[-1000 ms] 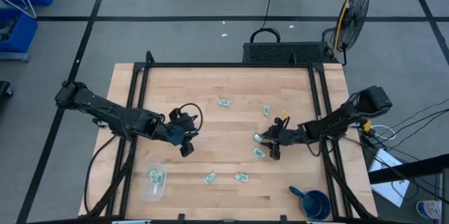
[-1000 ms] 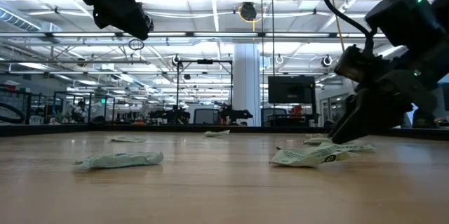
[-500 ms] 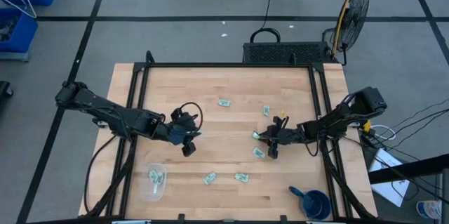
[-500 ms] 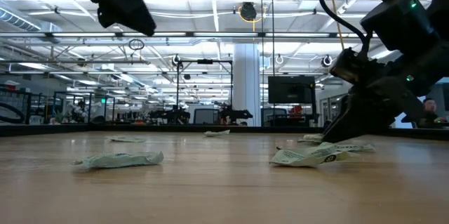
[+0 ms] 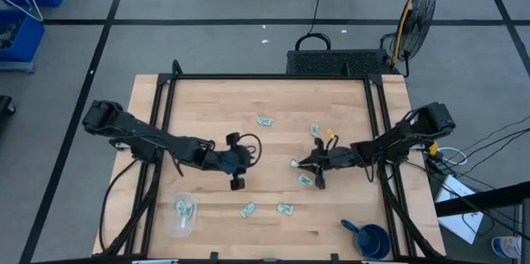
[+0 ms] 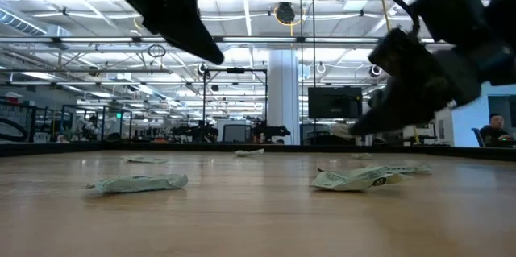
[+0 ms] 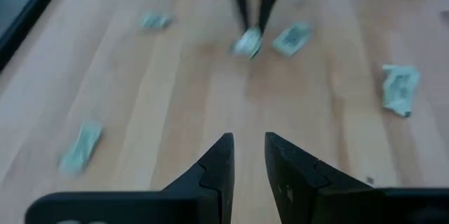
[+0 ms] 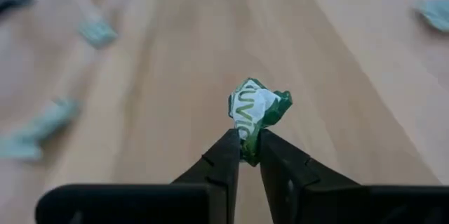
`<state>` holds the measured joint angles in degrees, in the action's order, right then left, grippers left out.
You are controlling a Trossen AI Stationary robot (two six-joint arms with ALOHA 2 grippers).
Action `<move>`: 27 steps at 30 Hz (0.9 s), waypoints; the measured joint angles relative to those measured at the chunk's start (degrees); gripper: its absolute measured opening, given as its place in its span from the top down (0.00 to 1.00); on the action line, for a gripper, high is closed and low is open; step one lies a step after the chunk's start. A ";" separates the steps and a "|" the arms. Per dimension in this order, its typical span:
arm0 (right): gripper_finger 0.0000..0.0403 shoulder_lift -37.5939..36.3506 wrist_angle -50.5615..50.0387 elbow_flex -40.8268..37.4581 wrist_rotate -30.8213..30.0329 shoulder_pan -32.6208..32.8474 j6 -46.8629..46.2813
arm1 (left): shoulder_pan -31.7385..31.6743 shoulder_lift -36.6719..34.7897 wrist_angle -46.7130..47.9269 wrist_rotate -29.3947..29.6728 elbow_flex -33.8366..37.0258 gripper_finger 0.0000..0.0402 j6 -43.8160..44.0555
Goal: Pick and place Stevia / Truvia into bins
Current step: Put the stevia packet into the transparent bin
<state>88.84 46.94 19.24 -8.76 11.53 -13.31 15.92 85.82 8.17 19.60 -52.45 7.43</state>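
A crumpled sachet [image 8: 254, 114], judged light, soft and best taken by an edge, was pinched in the right claw [image 8: 247, 152] above mid-desk; the left claw [image 7: 247, 155] was narrowly parted, empty.

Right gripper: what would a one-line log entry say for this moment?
right gripper: shut on sachet, lifted off table | left gripper: empty, near table middle | bin: holds sachets

The only legible lettering is on the crumpled green-and-white sachet [image 8: 254, 114] pinched in the right gripper [image 8: 243, 155]: green letters reading roughly "UVI" (part of a longer word, the rest lost in the folds). Print on the other sachets cannot be read.
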 joint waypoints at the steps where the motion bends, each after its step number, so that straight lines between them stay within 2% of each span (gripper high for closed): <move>1: 0.85 -0.02 0.04 1.00 0.19 -0.27 0.93 | -0.28 0.40 -1.88 -0.80 0.00 0.78 -2.41; 4: 0.81 -0.02 -0.23 3.98 2.03 -1.17 4.90 | -1.28 1.29 -6.51 -3.09 0.00 0.78 -6.77; 8: 0.77 -0.02 -0.02 7.23 3.11 -2.54 5.62 | -2.28 1.75 -9.18 -4.61 -0.02 0.78 -8.46; 14: 0.75 -0.09 0.14 8.64 2.82 -4.50 -0.31 | -2.67 1.75 -9.47 -4.51 -0.02 0.78 -15.86; 22: 0.76 -0.09 -4.47 8.64 3.09 -5.95 -2.21 | -5.37 1.75 -8.05 -4.62 -0.02 0.78 -17.63; 27: 0.71 -0.02 -12.01 8.66 3.03 -5.84 -1.19 | -6.95 1.76 -8.23 -4.57 -0.02 0.67 -17.70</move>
<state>88.82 34.94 27.90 -5.74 5.69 -14.50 8.97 87.57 -0.06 15.03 -52.47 -10.26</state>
